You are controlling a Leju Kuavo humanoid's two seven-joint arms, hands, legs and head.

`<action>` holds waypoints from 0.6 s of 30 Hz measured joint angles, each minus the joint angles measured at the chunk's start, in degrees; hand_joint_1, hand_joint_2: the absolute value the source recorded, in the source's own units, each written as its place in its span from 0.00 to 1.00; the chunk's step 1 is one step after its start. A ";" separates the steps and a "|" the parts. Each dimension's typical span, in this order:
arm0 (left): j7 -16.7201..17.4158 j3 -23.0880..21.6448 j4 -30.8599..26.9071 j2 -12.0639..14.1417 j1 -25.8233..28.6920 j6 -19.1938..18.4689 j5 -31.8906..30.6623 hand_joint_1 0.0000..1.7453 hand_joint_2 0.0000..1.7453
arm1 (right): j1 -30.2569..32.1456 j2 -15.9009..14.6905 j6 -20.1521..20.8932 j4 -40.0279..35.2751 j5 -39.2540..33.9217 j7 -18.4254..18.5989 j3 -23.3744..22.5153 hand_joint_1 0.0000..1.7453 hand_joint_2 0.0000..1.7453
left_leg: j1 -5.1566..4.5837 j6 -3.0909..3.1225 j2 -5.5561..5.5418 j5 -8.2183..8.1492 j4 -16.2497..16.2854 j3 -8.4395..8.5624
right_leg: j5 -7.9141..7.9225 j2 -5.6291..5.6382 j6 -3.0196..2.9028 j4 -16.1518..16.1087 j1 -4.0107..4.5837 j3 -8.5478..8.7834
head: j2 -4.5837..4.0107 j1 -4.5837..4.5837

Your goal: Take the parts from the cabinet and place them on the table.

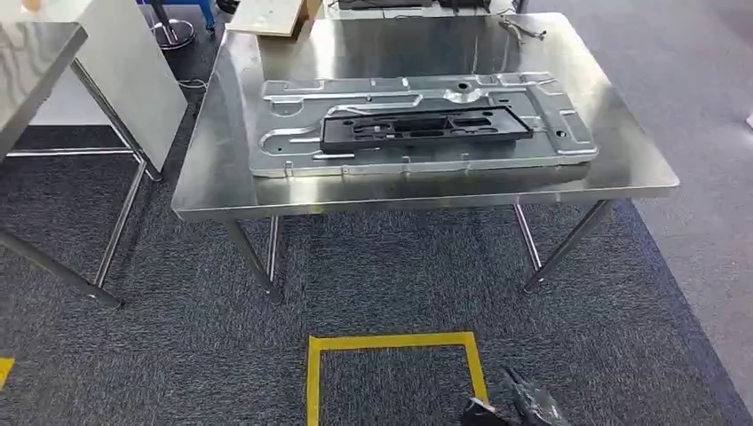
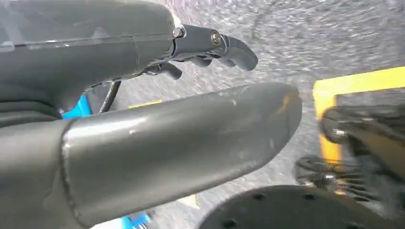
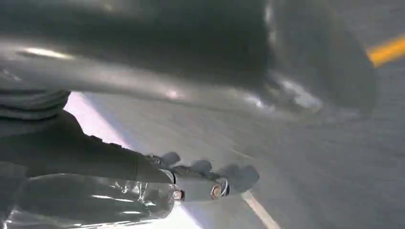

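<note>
Parts for this job lie on the steel table [image 1: 222, 182]: a large silver metal panel [image 1: 550, 124] flat near the table's middle, and a black plastic frame [image 1: 417, 127] resting on top of it, long side running left to right. A small bundle of wire [image 1: 522, 28] sits well apart from them at the table's far right corner. A second table [image 1: 35, 53] stands to the left, on the grey carpet [image 1: 178, 355]. A square of yellow tape [image 1: 391, 342] marks the carpet near the robot.

The left hand [image 2: 157, 119] hangs over the carpet beside the yellow tape; its thumb and dark fingers [image 2: 229, 45] stand apart with nothing between them. The right hand [image 3: 191, 143] also hangs above the floor, blurred, its fingers [image 3: 224, 179] stretched away from the thumb and holding nothing.
</note>
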 joint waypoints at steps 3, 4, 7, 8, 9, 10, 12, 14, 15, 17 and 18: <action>0.57 -2.45 0.15 0.75 0.48 1.11 -0.04 0.00 0.00 | -3.25 3.10 -1.01 14.63 4.77 0.17 -13.11 0.00 0.00 | -0.03 -0.81 -0.19 1.93 -0.34 -0.81 | 0.96 -0.01 -0.59 -0.83 -0.23 -1.17 | 0.00 0.02; 0.85 -3.72 0.71 1.27 0.65 1.57 -0.05 0.00 0.00 | -5.49 3.49 -1.21 22.67 6.20 2.66 -18.37 0.00 0.00 | 0.16 -1.15 -0.32 0.64 0.21 -1.38 | 1.62 -0.27 -0.87 -0.92 -0.40 -1.57 | 0.00 0.02; 1.03 -8.15 2.45 2.56 1.08 2.69 -0.07 0.00 0.00 | -7.80 3.49 -0.31 37.13 10.19 11.56 -29.08 0.00 0.00 | 0.50 -2.06 -0.32 -9.20 9.76 -3.51 | 2.89 -0.75 -1.70 -0.72 -0.13 -3.19 | 0.00 0.02; 1.01 -9.40 3.06 2.89 1.22 3.01 -0.07 0.00 0.00 | -8.59 3.47 -0.11 41.47 11.12 15.24 -31.74 0.00 0.00 | 0.58 -2.14 -0.31 -11.24 13.92 -4.05 | 3.33 -0.80 -1.77 -0.42 0.00 -3.99 | 0.00 0.02; 1.07 -10.43 3.49 3.15 1.35 3.08 -0.07 0.00 0.00 | -9.38 3.29 -0.18 44.90 11.41 17.59 -34.21 0.00 0.00 | 0.59 -2.13 -0.31 -11.28 16.11 -3.95 | 3.72 -0.80 -1.86 -0.02 0.09 -4.82 | 0.00 0.02; 1.12 -10.83 3.65 3.28 1.38 3.08 -0.07 0.00 0.00 | -9.99 3.23 -0.25 46.18 11.43 18.09 -35.29 0.00 0.00 | 0.58 -2.00 -0.32 -10.20 16.24 -2.95 | 4.08 -0.72 -1.90 0.41 0.23 -5.75 | 0.00 0.00; 1.33 -12.14 3.89 3.52 1.38 3.06 -0.07 0.00 0.00 | -10.52 3.25 -0.35 49.69 11.52 19.20 -38.89 0.00 0.00 | 0.33 -1.29 -0.35 -6.34 10.95 1.77 | 4.60 -0.59 -1.91 1.32 0.62 -7.36 | 0.00 0.02; 1.36 -12.73 3.93 3.70 1.31 3.02 -0.07 0.00 0.00 | -11.29 4.08 -0.33 51.79 11.52 19.39 -40.92 0.00 0.00 | -0.23 0.86 -0.32 -6.42 1.60 7.68 | 5.17 -0.45 -1.92 1.80 0.69 -8.21 | 0.00 0.02; 1.40 -13.10 3.96 4.18 1.28 3.02 -0.07 0.00 0.00 | -11.71 4.32 -0.33 52.75 11.52 19.44 -41.71 0.00 0.00 | -0.36 1.18 -0.28 -7.12 -1.14 9.56 | 5.52 -0.52 -1.50 1.80 0.81 -8.37 | 0.00 0.02; 1.59 -13.54 4.09 4.11 1.33 2.69 -0.07 0.00 0.00 | -12.23 4.36 -0.27 54.23 11.54 19.74 -43.38 0.00 1.00 | -0.74 1.03 -0.31 -6.69 -2.17 9.37 | 6.54 -0.73 -0.83 1.46 0.15 -8.59 | 0.00 0.02; 1.88 -13.65 4.09 4.11 1.47 2.27 -0.07 0.00 0.00 | -12.56 4.43 -0.11 54.78 11.54 19.65 -44.09 0.00 1.00 | -0.90 1.35 -0.30 -5.98 -2.57 9.18 | 7.26 -0.77 -0.45 0.98 0.12 -8.60 | 0.00 0.00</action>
